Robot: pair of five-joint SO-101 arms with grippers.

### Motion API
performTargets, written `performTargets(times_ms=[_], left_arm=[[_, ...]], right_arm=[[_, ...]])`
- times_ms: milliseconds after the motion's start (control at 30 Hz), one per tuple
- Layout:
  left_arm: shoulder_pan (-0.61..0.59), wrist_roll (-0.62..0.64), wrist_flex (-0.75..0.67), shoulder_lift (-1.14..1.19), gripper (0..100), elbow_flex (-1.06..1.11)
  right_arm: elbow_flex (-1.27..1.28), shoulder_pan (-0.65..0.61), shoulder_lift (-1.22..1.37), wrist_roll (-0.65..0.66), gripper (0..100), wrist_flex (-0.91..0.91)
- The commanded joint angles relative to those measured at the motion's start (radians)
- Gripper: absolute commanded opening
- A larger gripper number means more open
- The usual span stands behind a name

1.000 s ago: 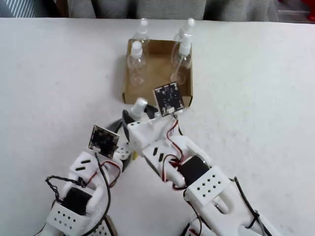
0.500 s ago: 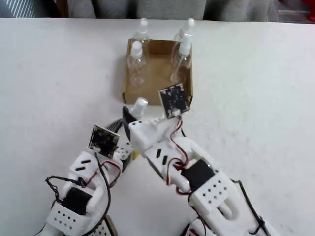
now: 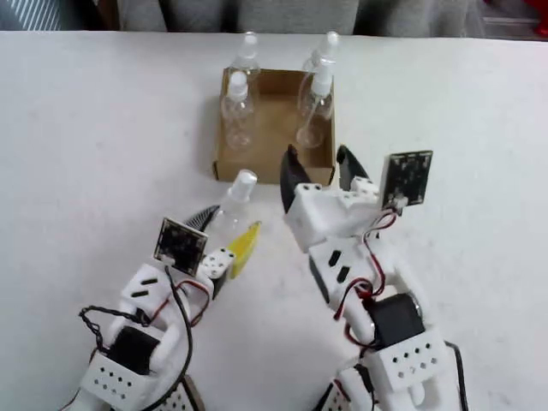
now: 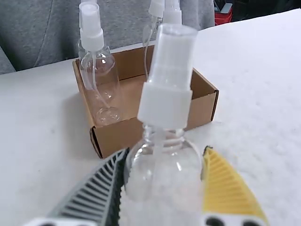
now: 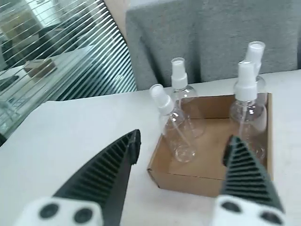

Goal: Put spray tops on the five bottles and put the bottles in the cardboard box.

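the right jaws have pulled away from the bottle [image 3: 237, 195] and swung off to the right, and now hang spread apart, holding nothing, over the near right corner of the cardboard box [image 3: 224, 163]. the left jaws stay clenched on the body of that bottle, which is upright over the worktop [image 3: 103, 128] just in front of the box, its spray top [image 4: 169, 80] on. four other capped bottles [image 3: 235, 107] stand inside the box.
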Motion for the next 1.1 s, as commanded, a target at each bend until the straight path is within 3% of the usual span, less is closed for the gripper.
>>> performTargets(times_ms=[0, 67, 267, 667, 933, 1067], left_arm=[[0.01, 0.008, -0.002, -0.025, 10, -0.005], [0.01, 0.008, -0.002, -0.025, 10, -0.005], [0.01, 0.008, -0.002, -0.024, 10, -0.005], [0.01, 0.008, 0.0, -0.024, 10, -0.005], [0.01, 0.008, 0.0, -0.024, 10, -0.005], [0.01, 0.008, 0.0, -0.024, 10, -0.005]], right_arm=[[-0.049, 0.044, 0.073, -0.003, 1.4, -0.045], [-0.048, 0.047, 0.147, -0.011, 6.2, -0.058], [-0.061, 0.001, 0.377, -0.011, 1.9, -0.142], [-0.06, -0.189, 0.406, -0.005, 1.9, -0.16], [-0.058, -0.188, 0.4, -0.005, 1.9, -0.153], [-0.057, -0.122, 0.401, -0.003, 1.9, -0.153]])
